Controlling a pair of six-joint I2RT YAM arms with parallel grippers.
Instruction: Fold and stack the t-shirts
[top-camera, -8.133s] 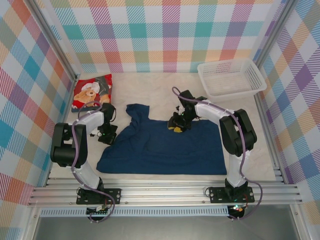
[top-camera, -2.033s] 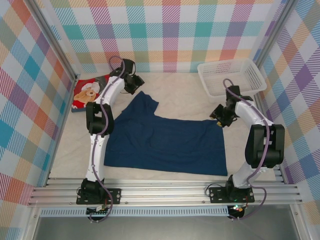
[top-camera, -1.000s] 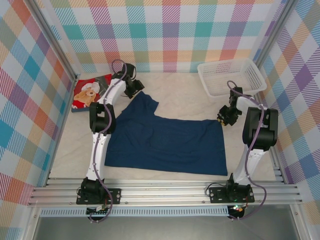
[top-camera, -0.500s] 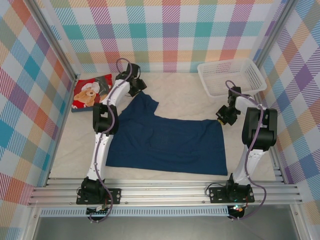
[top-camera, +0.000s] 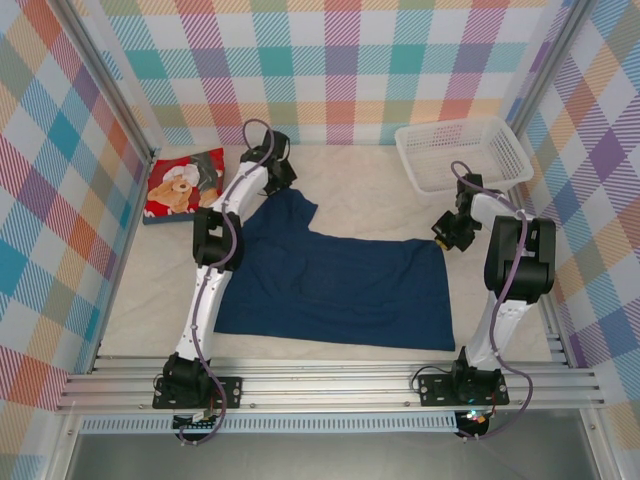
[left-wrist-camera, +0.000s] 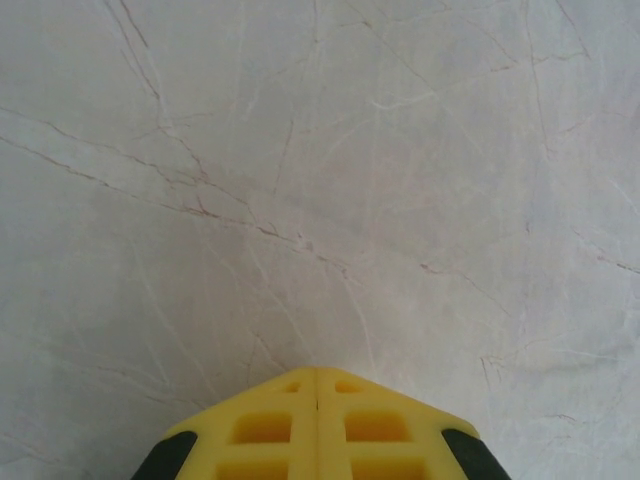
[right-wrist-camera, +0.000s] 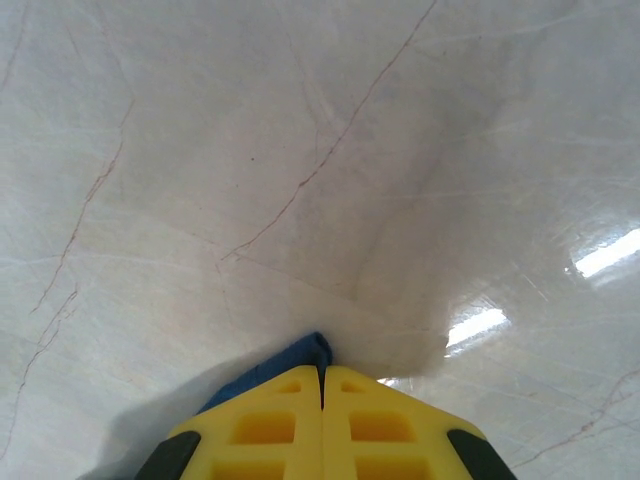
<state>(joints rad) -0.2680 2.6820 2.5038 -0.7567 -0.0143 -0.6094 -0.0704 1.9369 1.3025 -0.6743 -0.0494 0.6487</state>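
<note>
Navy t-shirt (top-camera: 330, 285) lies spread flat across the middle of the surface (top-camera: 370, 195), showing plain navy, with one sleeve poking out toward the far left. Red t-shirt (top-camera: 185, 183) sits folded in the far-left corner, teddy-bear picture up, apart from the navy one. The left arm is stretched far out, and the left pincer (top-camera: 279, 172) hangs just beyond the tip of that sleeve, close to the checked back wall (top-camera: 330, 70). From overhead I can't tell if it touches the cloth. In the left wrist view its yellow fingers (left-wrist-camera: 270, 425) are pressed together, seam tight, with bare marble-look surface ahead of them. The right arm reaches out along the right side, and the right pincer (top-camera: 448, 232) sits at the far-right corner of the navy t-shirt. It is on the near side of the white mesh basket (top-camera: 462, 152), which stands in the far-right corner, not touching the cloth. In the right wrist view the yellow fingers (right-wrist-camera: 265, 425) are also pressed together — a small blue tip of cloth sticks out right at the seam, so this pincer is pinching the navy t-shirt's corner. It is low over the surface, with its shadow falling just under the fingertips.
</note>
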